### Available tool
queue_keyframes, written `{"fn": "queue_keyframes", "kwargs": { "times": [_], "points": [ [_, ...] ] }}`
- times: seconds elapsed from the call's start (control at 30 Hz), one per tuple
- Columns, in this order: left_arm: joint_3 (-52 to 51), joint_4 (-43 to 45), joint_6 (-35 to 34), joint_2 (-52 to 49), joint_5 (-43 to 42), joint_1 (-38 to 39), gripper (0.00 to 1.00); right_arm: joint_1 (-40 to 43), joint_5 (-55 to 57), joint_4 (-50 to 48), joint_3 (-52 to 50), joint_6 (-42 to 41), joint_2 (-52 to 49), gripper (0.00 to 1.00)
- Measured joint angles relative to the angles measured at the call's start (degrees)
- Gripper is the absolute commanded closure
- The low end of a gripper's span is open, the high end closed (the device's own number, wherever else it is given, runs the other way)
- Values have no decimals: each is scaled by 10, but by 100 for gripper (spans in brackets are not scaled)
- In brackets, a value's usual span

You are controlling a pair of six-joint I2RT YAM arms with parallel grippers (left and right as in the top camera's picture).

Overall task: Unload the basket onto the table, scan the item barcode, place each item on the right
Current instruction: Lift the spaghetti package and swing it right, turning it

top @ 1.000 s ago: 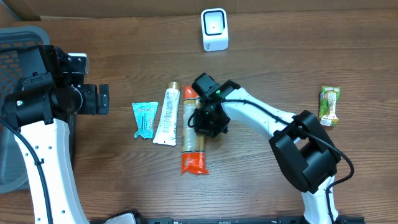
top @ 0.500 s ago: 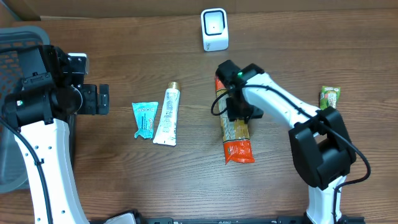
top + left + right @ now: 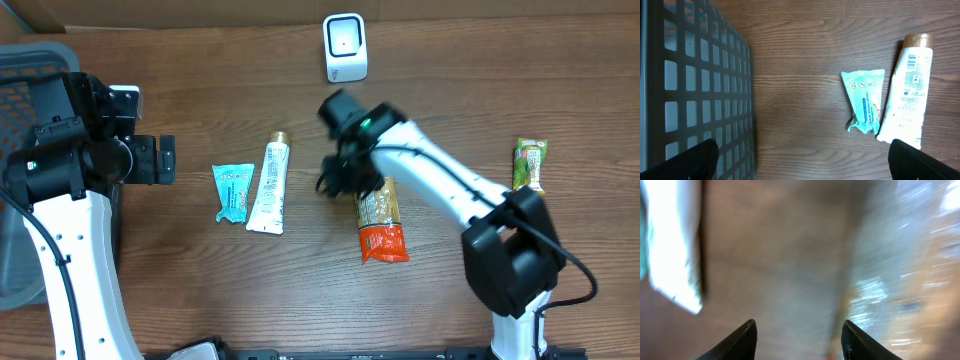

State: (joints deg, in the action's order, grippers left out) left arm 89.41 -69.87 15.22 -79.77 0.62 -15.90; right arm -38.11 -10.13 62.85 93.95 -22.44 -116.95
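One long orange pack [image 3: 381, 222] lies flat on bench [image 3: 200, 290], just beside my right pincer [image 3: 342, 183], to its right and nearer my base. Long axis runs roughly from scanner [image 3: 345, 47] toward me, red end closest to me. Right pincer half open, nothing between jaws; wrist view blurred. Left pincer [image 3: 805, 165] wide open, empty, well apart, by basket [image 3: 700, 75]. Right arm nearer for grasp, I judge.

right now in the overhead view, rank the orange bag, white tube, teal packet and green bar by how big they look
1. orange bag, even partly under the right arm
2. white tube
3. teal packet and green bar: too alike to rank
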Motion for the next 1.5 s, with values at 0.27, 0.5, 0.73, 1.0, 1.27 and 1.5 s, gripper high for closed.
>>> {"fn": "queue_keyframes", "kwargs": {
  "times": [0.27,0.5,0.73,1.0,1.27,1.5],
  "points": [
    [0,0,0,0,0,0,1,-47,-45,24,-83,0,0,42],
    [0,0,0,0,0,0,0,-4,-13,69,-127,0,0,43],
    [0,0,0,0,0,0,0,72,18,81,-130,0,0,44],
    [0,0,0,0,0,0,1,176,46,-5,-130,-5,0,34],
    [0,0,0,0,0,0,1,262,27,-244,-134,-23,2,24],
    [0,0,0,0,0,0,0,288,-3,-309,-131,-27,2,24]
  ]
}}
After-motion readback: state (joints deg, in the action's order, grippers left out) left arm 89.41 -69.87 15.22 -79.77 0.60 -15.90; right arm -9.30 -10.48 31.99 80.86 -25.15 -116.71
